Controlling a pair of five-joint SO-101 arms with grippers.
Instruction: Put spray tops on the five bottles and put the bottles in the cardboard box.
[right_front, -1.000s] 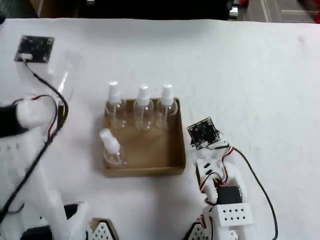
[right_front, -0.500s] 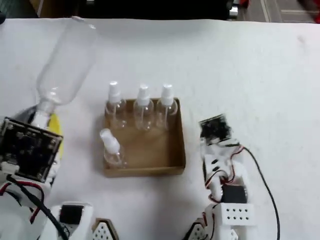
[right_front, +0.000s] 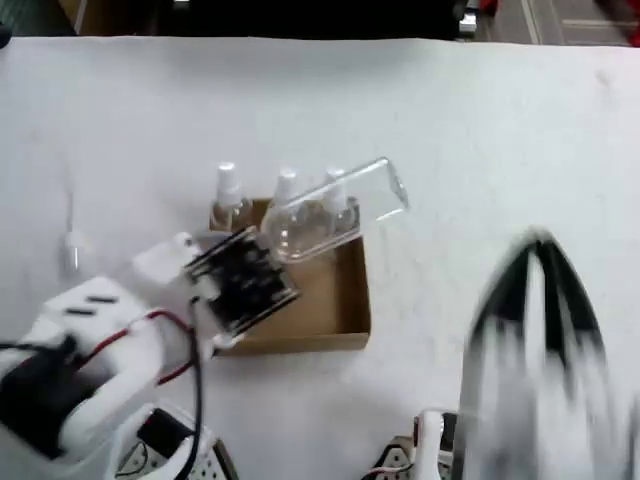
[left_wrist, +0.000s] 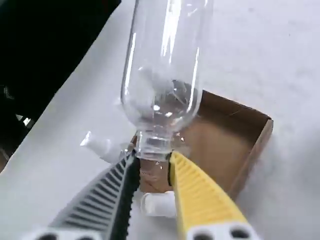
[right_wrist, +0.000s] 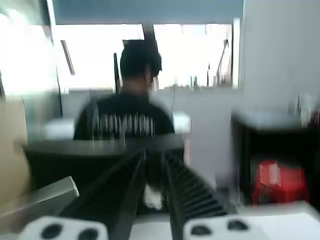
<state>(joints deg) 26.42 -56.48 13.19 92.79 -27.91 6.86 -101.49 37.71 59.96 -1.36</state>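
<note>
One clear, uncapped bottle (right_front: 335, 215) pinched at the neck between the left gripper's (left_wrist: 152, 162) jaws, slanting above the cardboard box (right_front: 356, 300) at centre frame: neck lower left, base upper right. Three capped bottles (right_front: 228, 190) upright at the box's upper edge. Lower right, right gripper (right_front: 540, 260) blurred, grip impossible to tell.

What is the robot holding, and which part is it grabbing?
The left gripper holds a clear bottle by its neck, tilted above the cardboard box.
</note>
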